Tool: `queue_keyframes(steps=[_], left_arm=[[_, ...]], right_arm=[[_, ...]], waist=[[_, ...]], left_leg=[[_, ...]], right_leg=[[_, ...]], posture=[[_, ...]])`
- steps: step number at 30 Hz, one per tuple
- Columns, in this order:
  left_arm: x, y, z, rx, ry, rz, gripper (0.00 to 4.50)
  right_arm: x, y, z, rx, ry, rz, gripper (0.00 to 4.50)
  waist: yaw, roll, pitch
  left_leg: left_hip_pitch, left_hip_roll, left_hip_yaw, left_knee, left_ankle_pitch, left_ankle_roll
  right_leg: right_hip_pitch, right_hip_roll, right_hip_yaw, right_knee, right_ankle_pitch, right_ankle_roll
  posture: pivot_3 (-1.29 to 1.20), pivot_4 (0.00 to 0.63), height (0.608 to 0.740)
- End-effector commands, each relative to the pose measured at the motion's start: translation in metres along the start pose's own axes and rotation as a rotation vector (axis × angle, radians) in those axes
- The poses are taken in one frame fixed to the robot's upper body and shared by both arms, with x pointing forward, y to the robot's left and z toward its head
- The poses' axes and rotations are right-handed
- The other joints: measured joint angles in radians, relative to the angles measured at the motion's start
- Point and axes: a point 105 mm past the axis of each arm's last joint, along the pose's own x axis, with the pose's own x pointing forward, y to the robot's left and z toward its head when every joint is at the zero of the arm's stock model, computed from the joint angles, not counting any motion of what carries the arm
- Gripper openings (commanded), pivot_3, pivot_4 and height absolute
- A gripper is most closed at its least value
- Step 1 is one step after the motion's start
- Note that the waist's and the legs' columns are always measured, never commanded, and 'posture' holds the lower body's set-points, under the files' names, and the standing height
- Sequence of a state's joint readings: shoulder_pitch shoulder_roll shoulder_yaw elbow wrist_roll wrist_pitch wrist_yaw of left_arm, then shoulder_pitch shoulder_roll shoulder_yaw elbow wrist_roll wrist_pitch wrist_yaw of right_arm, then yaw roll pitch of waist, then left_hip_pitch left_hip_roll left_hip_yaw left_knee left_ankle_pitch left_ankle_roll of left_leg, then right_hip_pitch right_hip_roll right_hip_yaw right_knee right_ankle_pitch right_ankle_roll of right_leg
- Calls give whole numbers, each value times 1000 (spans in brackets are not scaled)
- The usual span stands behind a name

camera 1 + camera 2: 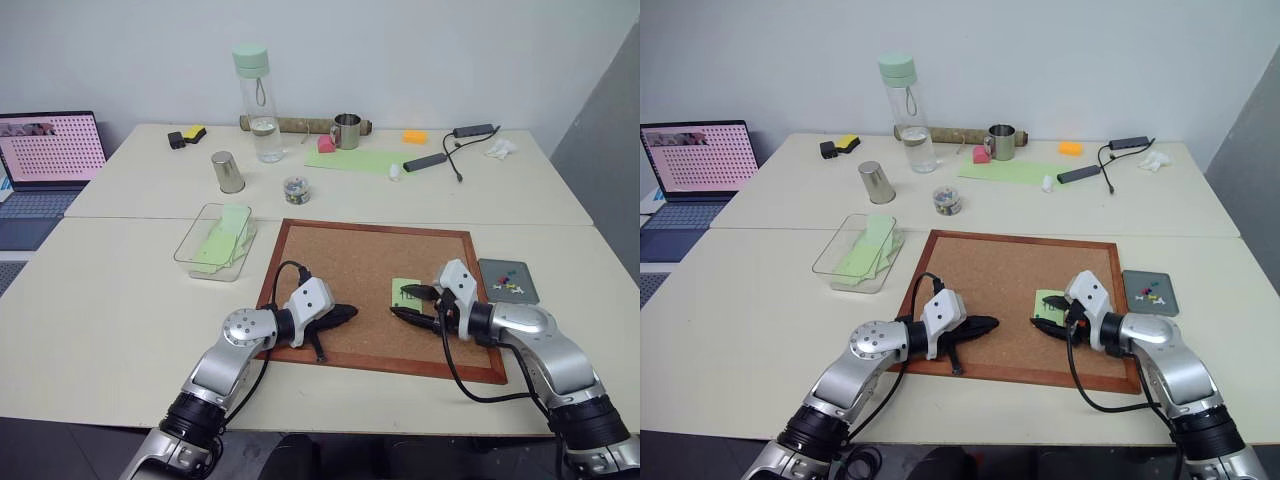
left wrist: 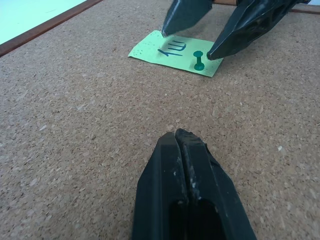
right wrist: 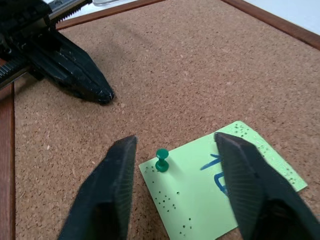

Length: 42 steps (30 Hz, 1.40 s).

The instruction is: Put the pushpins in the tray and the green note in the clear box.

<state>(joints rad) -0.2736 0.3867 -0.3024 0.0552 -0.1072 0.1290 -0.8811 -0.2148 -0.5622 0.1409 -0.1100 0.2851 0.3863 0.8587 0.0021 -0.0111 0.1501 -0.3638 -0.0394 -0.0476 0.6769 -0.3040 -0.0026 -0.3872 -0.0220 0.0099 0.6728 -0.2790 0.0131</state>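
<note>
Right pincer, released, straddles green pin stuck in green note on cork board, frame centre-right. Left pincer clenched, centre-left, w/ nothing held.

Along the far edge of the table: tall clear bottle with green cap, metal mug, long pale green sheet, orange block, black cables, yellow-and-black item. Nearer in, upturned metal cup and small round jar of mixed pins, just beyond the wood-framed cork board. At the far left, open laptop showing a pink dotted screen.
</note>
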Motion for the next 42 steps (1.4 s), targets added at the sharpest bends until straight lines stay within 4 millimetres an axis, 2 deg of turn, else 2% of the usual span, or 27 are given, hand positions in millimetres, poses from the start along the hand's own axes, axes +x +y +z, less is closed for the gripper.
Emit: queue_keyframes(steps=[1, 8, 14, 20, 22, 25, 31, 37, 42], left_arm=[[3, -14, -23, -55, 82, -39, 0], [2, -15, -23, -57, 83, -39, 0], [3, -19, -24, -66, 80, -44, 0], [5, -17, -24, -63, 72, -22, 0], [5, -12, -17, -63, 46, -1, 0], [2, 5, 7, -125, -43, 57, 0], [-12, 28, 66, -382, -273, 49, 1100], [-17, 34, 90, -571, -377, -7, 2204], [-7, 38, 100, -676, -409, -21, 3246]], right_arm=[[3, 3, 7, -38, -30, 18, 1575], [3, 7, 14, -15, -60, 38, 46], [-5, 8, 27, -29, -85, 54, 46], [-15, 2, 57, -117, -151, 20, 46], [-18, -3, 67, -155, -167, -3, 46], [-22, -6, 76, -230, -163, -8, 46], [-23, -5, 82, -393, -134, 1, 0], [-22, 0, 86, -503, -128, 27, 0], [-21, 6, 93, -609, -137, 62, 0]], waist=[[0, 0, 0], [0, 0, 0], [0, 0, 0], [0, 0, 1], [0, 0, 0], [4, 0, 1], [5, -7, 9], [-2, -8, 10], [-2, -9, 11]], left_leg=[[0, 0, 0, 0, 0, 0], [0, 0, 0, 0, 0, 0], [0, 0, 0, 0, 0, 0], [-1, 0, 0, 0, 0, 0], [-1, 0, -1, 0, 0, 0], [-1, 0, -1, 0, 0, 0], [-3, 0, -2, 0, 0, 0], [-4, 0, -2, 0, 0, -1], [-4, 0, -3, 0, 0, -1]], right_leg=[[0, 0, 0, 0, 0, 0], [0, 0, 0, 0, 0, 0], [0, 0, 0, 0, 0, 0], [0, 0, 0, -1, 0, 0], [0, 0, 0, -1, 0, 0], [0, 0, -1, -1, 0, 0], [-2, 0, -2, -1, 0, 0], [-2, 0, -3, -1, 0, 0], [-2, 0, -3, -1, 0, 0]], posture=[[0, 150, 740], [0, 150, 740], [0, 150, 740], [0, 150, 740], [0, 150, 740], [0, 150, 740], [0, 150, 740], [0, 150, 740], [0, 150, 740]])
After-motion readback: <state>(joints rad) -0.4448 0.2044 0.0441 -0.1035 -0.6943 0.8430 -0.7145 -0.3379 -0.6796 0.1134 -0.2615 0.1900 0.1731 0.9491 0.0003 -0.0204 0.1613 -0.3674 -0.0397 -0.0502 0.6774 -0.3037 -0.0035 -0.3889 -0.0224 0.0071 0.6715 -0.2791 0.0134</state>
